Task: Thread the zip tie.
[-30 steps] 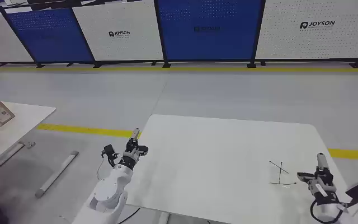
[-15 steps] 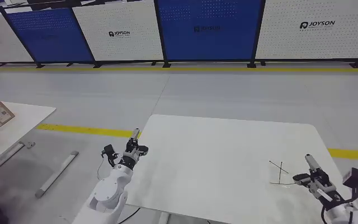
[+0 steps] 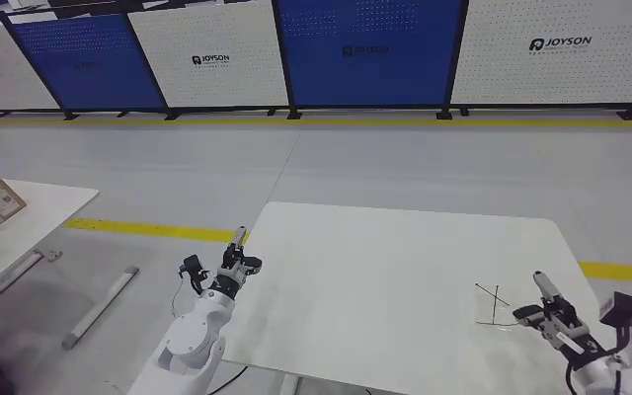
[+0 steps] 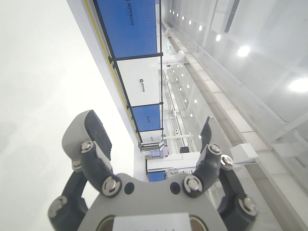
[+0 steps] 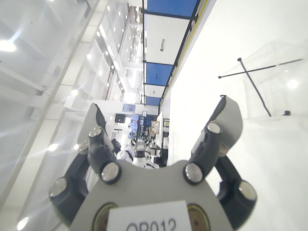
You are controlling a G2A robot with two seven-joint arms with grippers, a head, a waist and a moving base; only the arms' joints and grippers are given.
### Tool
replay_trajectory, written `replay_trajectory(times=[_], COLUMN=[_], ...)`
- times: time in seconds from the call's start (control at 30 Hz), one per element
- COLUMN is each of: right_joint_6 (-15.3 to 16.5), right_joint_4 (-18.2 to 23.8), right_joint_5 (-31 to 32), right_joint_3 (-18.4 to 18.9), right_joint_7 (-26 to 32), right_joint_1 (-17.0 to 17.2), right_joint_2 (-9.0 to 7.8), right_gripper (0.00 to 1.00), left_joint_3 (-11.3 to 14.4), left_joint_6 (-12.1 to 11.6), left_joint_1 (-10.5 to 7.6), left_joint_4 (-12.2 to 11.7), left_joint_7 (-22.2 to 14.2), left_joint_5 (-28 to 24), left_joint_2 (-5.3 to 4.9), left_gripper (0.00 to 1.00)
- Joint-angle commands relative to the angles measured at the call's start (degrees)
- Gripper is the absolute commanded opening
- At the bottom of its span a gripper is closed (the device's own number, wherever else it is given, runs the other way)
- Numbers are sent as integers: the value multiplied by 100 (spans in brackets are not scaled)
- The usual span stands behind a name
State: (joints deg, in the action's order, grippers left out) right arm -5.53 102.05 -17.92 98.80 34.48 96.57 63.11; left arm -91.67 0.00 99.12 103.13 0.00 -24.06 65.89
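Right end effector (image 5: 160, 103) has slid toward 9 o'clock, closer to the zip ties (image 3: 495, 296); left arm unchanged.
Both end effectors gape wide, nothing held. Black zip ties lie crossed on the white desk (image 3: 395, 286) around its 4 o'clock, just beside the right end effector. Left end effector (image 4: 152, 123) sits at the desk's 9 o'clock edge.
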Motion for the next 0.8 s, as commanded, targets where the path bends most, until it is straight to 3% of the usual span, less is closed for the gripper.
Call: replay_trajectory(times=[0.0,0.07,0.2,0.23,0.77], right_joint_6=[-165,-469,-708,-710,-710], right_joint_4=[-136,-353,-765,-820,-820], right_joint_5=[82,176,729,730,730], right_joint_3=[116,152,68,96,96], right_joint_7=[1092,1841,3055,3138,3138], right_joint_1=[-187,-495,-1115,-1238,-1238], right_joint_2=[-64,-138,-283,-302,-302], right_gripper=[100,100,100,100,100], left_joint_3=[0,0,0,0,0], left_joint_6=[0,0,0,0,0], left_joint_1=[0,0,0,0,0], left_joint_4=[0,0,0,0,0], left_joint_7=[0,0,0,0,0], left_joint_5=[0,0,0,0,0], left_joint_2=[0,0,0,0,0], left_gripper=[100,100,100,100,100])
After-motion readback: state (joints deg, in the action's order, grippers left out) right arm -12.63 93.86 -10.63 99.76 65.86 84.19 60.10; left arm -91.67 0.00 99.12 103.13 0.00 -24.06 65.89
